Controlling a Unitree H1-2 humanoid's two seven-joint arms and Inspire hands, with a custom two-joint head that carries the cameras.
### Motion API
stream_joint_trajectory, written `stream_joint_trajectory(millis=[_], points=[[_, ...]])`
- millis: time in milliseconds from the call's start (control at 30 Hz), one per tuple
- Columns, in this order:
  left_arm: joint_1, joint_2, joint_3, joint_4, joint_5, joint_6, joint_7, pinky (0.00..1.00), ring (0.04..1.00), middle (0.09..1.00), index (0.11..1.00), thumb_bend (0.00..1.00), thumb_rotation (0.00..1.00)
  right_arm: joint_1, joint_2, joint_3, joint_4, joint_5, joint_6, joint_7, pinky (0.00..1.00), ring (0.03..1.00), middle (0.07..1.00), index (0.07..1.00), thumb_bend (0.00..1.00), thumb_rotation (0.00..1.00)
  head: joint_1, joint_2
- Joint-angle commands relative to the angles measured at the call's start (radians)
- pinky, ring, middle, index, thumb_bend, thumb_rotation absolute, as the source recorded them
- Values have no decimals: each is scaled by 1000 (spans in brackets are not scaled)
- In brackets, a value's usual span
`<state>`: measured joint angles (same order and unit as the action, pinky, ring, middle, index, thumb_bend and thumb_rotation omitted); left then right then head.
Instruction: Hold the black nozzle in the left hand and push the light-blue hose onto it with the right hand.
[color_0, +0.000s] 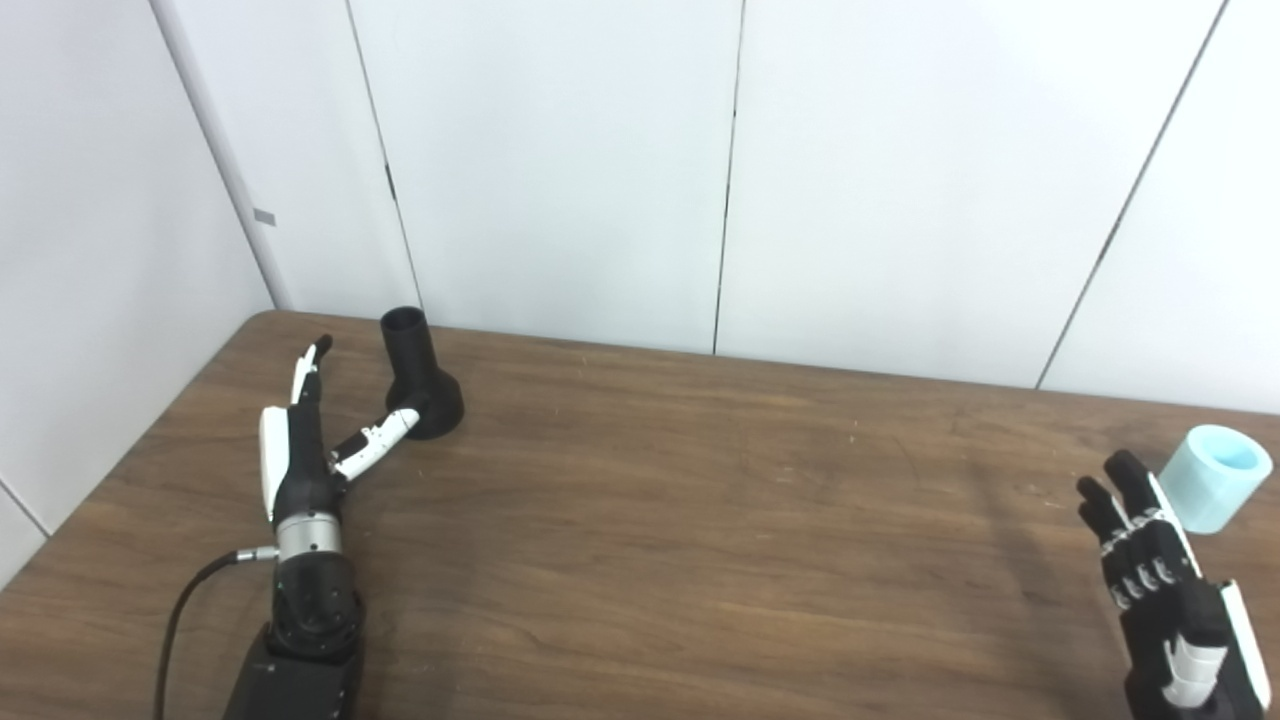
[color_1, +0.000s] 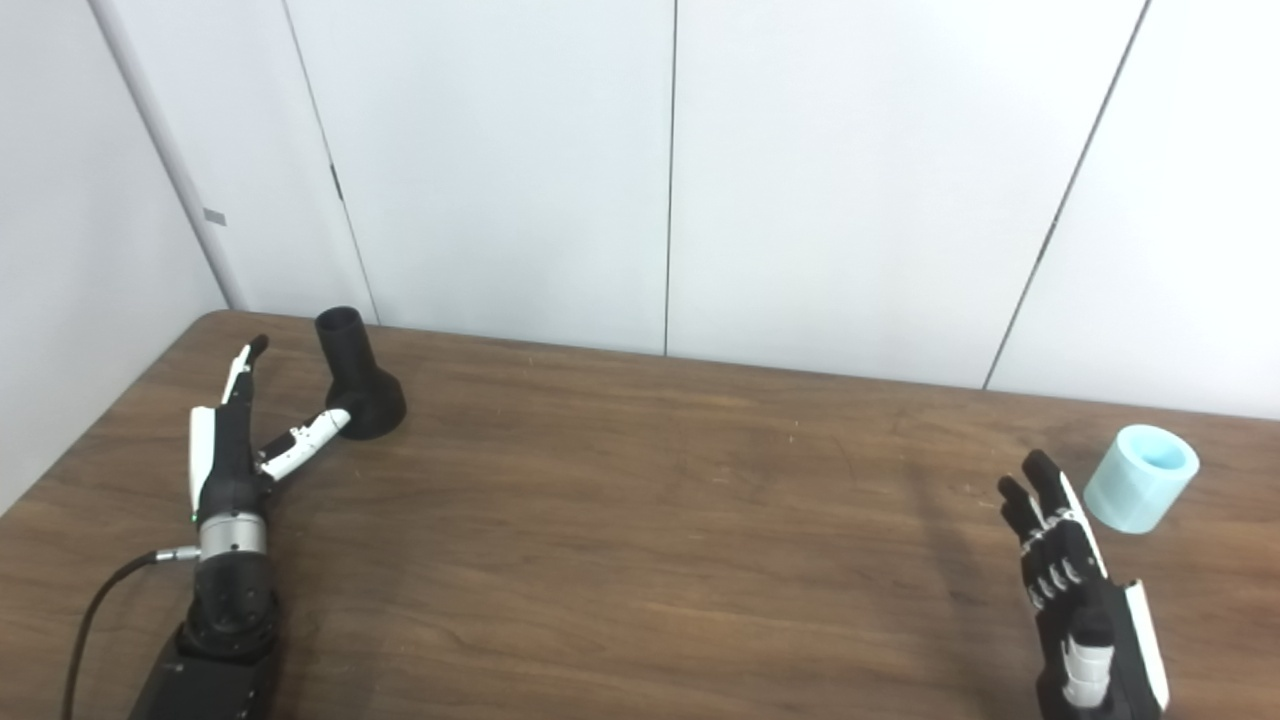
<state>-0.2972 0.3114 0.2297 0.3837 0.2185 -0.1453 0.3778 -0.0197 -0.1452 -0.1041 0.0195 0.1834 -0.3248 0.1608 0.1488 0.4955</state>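
The left hand (color_0: 300, 450) is spread empty beside the black nozzle (color_0: 418, 375), thumb at its base, for a grasp, while the empty right hand (color_0: 1160, 590) is opened just short of the light-blue hose (color_0: 1215, 478), which lies beyond its fingertips.

Two black-and-white robot hands: left hand (color_0: 305, 450) with silver wrist ring, black cable beside that ring, black forearm; right hand (color_1: 1085, 600) black with white side panels.

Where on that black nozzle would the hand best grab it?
Probably the narrow neck of the black nozzle, from its left, where the open left hand already waits. The nozzle stands on its wide base, neck leaning slightly left; gripping low leaves the open top free for the hose.
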Motion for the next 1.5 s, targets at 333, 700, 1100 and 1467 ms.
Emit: stream_joint_trajectory(millis=[333,700,1100,1467], points=[[-28,46,-86,63,82,-32,-11,1000,1000,962,807,884,364,73,67,29,46,-1,19,-19,955,943,980,959,752,1000,-7,11],[-37,62,-106,88,95,-47,-20,1000,1000,959,784,881,349,76,66,26,36,-5,33,-19,953,941,981,959,751,1000,-3,18],[-78,98,-77,182,99,-26,40,1000,993,943,774,891,360,79,66,25,23,-7,46,-17,953,941,980,957,752,1000,-4,23],[-125,119,-96,268,107,-29,61,1000,994,942,779,904,371,82,63,27,16,-7,48,-14,953,941,981,958,752,1000,-8,29]])
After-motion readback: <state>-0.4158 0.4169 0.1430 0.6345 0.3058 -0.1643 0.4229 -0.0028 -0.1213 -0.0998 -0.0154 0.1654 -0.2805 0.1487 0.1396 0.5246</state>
